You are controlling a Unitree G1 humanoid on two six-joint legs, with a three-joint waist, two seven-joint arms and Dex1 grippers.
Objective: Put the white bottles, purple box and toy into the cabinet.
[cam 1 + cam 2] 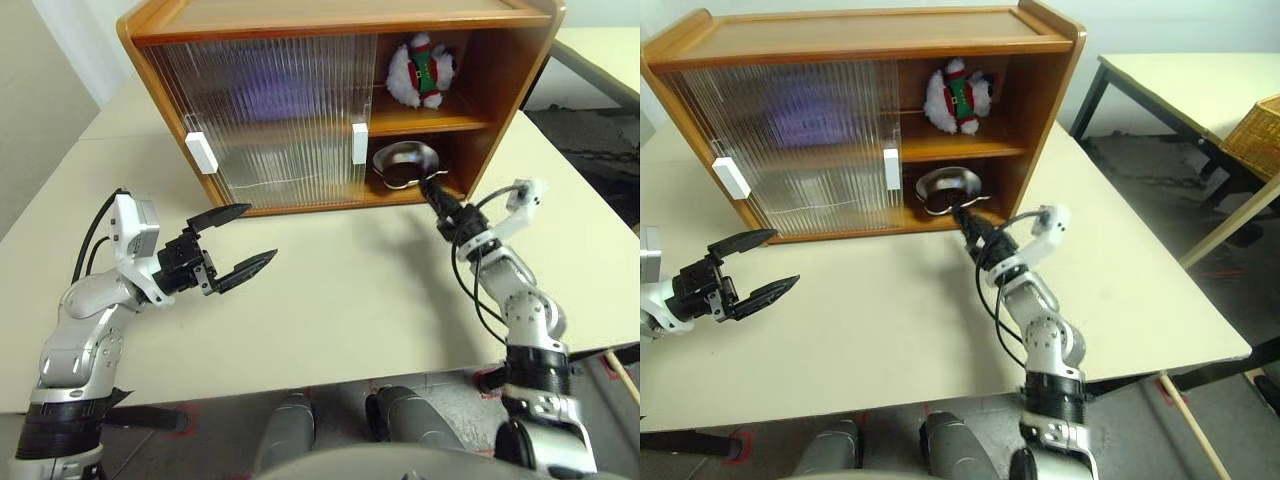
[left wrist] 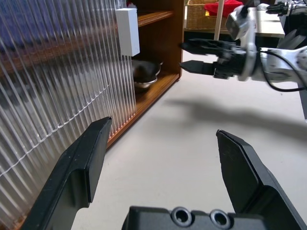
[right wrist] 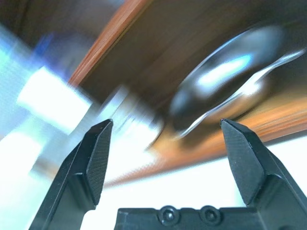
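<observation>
- Pale table (image 1: 340, 300), wooden cabinet (image 1: 300, 20) at rear.
- Plush toy (image 1: 420, 70) on upper shelf: soft, light; best pinched at body.
- Left gripper (image 1: 240, 240) and right gripper (image 2: 187, 55): fingers spread, empty.

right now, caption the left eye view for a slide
Toy on the cabinet's upper shelf, metal bowl below; both grippers' jaws open, left over the table, right at the bowl.

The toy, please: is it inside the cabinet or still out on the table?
Inside: the toy sits on the cabinet's upper shelf, above the metal bowl.
</observation>
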